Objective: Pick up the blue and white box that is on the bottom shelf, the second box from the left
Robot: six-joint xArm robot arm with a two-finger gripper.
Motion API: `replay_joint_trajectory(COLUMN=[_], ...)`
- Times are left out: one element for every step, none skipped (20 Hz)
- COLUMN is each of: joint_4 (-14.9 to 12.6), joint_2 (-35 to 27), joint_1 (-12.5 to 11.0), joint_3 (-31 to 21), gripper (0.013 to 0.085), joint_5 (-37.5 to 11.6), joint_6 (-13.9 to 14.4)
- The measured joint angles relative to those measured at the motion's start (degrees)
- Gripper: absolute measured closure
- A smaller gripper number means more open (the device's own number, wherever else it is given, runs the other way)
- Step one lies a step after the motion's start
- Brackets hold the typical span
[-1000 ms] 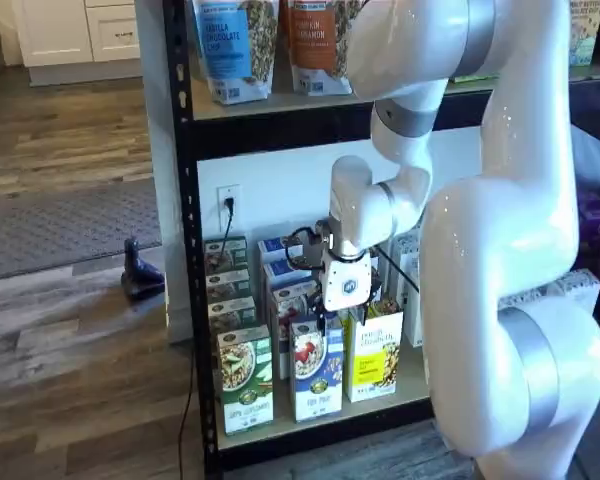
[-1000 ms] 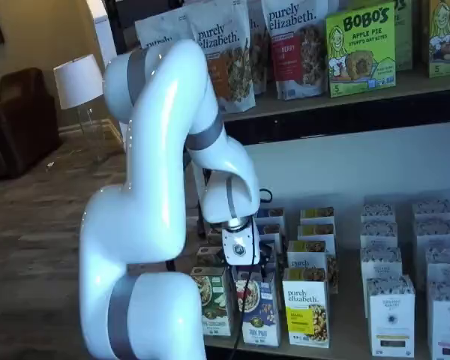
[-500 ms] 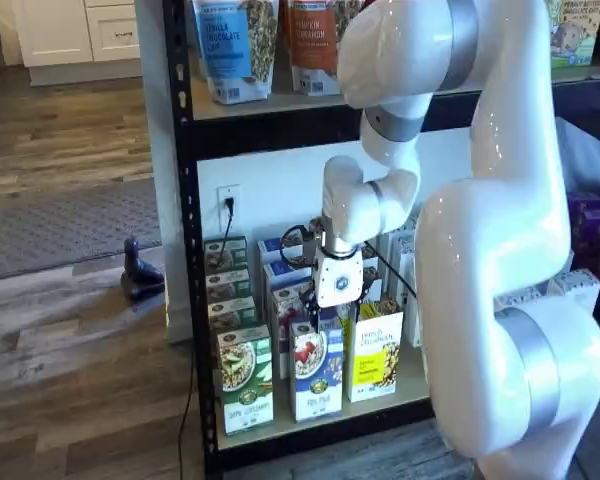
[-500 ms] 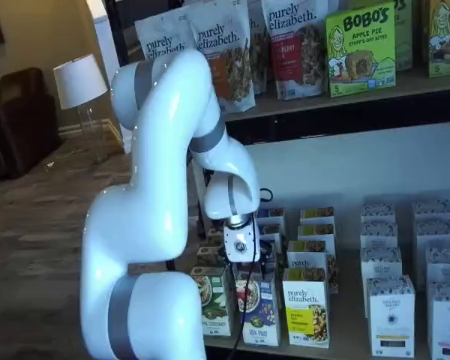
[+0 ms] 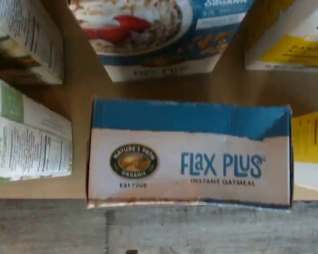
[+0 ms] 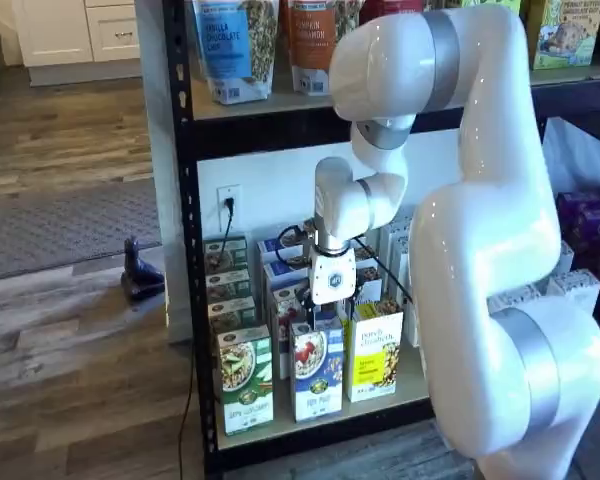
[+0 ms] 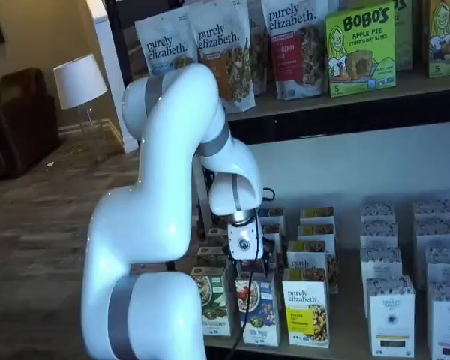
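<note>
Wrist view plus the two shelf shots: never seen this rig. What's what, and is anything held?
The white machine is a single robot arm; its end effector hangs over the front row of the bottom shelf. Its fingers are hard to make out in the pictures, but it stands open and nothing is held.

Both shelf views come from fixed cameras in front of the rack, with the arm in between. The wrist view comes from a camera on the arm that looks straight down: it shows the top flap of the blue and white box, printed "Flax Plus".

In both shelf views that box stands upright between a green carton and a yellow carton, with more cartons in rows behind. Bags stand on the shelf above.
</note>
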State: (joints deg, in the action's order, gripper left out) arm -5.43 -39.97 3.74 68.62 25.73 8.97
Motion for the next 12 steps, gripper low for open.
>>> replay_joint_trajectory(joint_4=[0.7, 1.4, 2.2, 3.0, 3.6, 4.0, 4.2, 4.4, 4.5, 4.5, 4.5, 4.4], joint_2=[-0.7, -1.4, -2.0, -2.6, -3.0, -3.5, -3.9, -4.3, -4.6, -4.9, -5.1, -5.3], joint_1=[0.0, -0.1, -0.1, -0.1, -0.1, -0.1, -0.1, -0.1, -0.1, -0.1, -0.1, -0.1], joint_3=[1.0, 2.0, 2.8, 3.6, 4.2, 4.7, 5.3, 5.7, 6.1, 6.5, 6.8, 7.0], gripper=[0.0130, 0.0130, 0.0130, 0.0130, 0.0130, 0.0130, 0.0130, 0.0130, 0.0130, 0.0130, 0.0130, 0.0130], joint_5=[0.4, 0.6, 0.8, 1.0, 1.0, 1.0, 1.1, 1.1, 1.1, 1.1, 1.0, 0.9], joint_6=[-0.6, -1.3, -2.1, -2.8, -3.3, -3.7, -3.9, -4.1, -4.1, -4.1, -4.1, -4.0])
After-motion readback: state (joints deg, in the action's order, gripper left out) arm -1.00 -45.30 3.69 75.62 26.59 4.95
